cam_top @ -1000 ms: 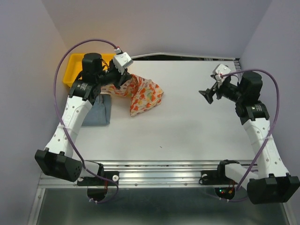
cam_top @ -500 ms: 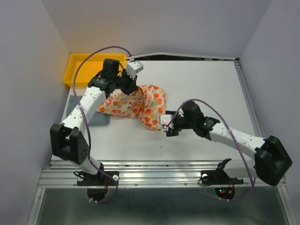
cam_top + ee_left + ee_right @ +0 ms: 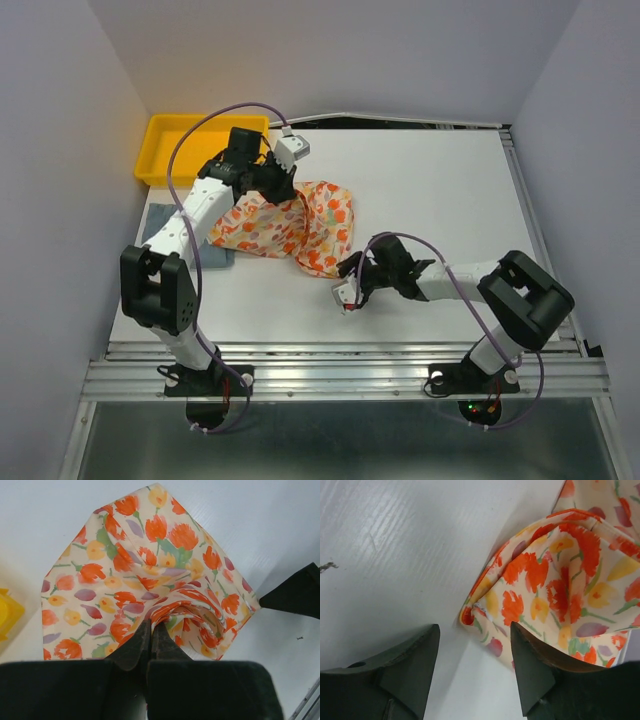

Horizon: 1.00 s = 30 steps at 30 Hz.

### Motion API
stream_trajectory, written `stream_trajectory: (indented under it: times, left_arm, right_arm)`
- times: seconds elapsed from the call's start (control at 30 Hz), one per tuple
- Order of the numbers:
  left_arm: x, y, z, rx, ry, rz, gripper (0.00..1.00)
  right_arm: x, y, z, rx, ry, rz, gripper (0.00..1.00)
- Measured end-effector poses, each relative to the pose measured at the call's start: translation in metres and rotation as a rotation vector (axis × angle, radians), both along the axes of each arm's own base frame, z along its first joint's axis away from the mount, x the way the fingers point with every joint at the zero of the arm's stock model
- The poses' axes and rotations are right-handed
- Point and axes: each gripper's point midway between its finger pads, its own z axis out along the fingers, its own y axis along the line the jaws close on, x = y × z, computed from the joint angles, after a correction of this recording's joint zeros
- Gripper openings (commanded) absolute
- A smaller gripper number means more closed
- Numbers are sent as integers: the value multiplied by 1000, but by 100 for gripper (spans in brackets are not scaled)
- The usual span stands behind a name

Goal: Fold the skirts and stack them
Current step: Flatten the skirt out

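**First onlooker:** While the left gripper (image 3: 287,186) clamps a bunched fold of the cream floral skirt (image 3: 262,228), cloth printed in orange, red and yellow, what else shows from overhead?

**Second onlooker:** From above, the floral skirt lies rumpled at the left-centre of the white table (image 3: 450,180), its far part drawn up into that pinch. The right gripper (image 3: 348,270) sits low at the skirt's near corner. The plain light blue-grey skirt (image 3: 157,218), denim-like, lies flat by the table's left edge, partly under the left arm and the flowered cloth. A yellow plastic tray (image 3: 165,140) stands beyond it in the far left corner.

**First onlooker:** And the left wrist camera?

**Second onlooker:** Its fingers (image 3: 134,649) are pressed together with a ridge of flowered cloth caught between them. The rest fans out onto the table.

**First onlooker:** The right wrist camera?

**Second onlooker:** Jaws parted, one on each side of the hemmed corner, nothing gripped. Whether the right-hand finger brushes the cloth, I cannot tell.

**First onlooker:** How far along is the job?

**Second onlooker:** Roughly midway, I would judge. The blue-grey skirt looks folded and parked. The floral skirt is a crumple that has yet to be spread, folded and stacked on the other.
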Motion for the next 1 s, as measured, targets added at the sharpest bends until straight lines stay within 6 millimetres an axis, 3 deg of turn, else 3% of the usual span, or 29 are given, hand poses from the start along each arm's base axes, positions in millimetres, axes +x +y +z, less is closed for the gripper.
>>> stream_trajectory:
  times: [0.1, 0.23, 0.27, 0.3, 0.47, 0.57, 0.67, 0.83, 0.93, 1.0]
  left_arm:
    - [3, 1, -3, 1, 6, -1, 0]
    - [3, 1, -4, -3, 9, -6, 0]
    - [3, 2, -4, -4, 8, -7, 0]
    - [3, 2, -3, -5, 7, -8, 0]
    - [6, 8, -3, -6, 5, 1, 0]
    - [8, 13, -2, -6, 1, 13, 0]
    - [11, 21, 3, -9, -11, 33, 0]
    - [12, 35, 28, -21, -77, 68, 0]
    - [8, 38, 50, -39, -130, 74, 0]
    - [2, 38, 67, -57, -168, 72, 0]
  right_arm:
    - [10, 8, -1, 8, -62, 36, 55]
    - [21, 18, -5, 3, -129, 79, 32]
    - [21, 18, -8, -3, -136, 88, 11]
    - [22, 19, -10, -6, -149, 98, 1]
    - [22, 18, -13, -7, -129, 83, 1]
    - [25, 11, -1, 15, -75, -2, 1]
    - [39, 0, 44, 97, -43, -126, 1]
    - [69, -31, 171, 342, -109, -329, 1]
    - [61, -50, 227, 468, -126, -400, 1]
    - [54, -58, 245, 517, -107, -441, 1]
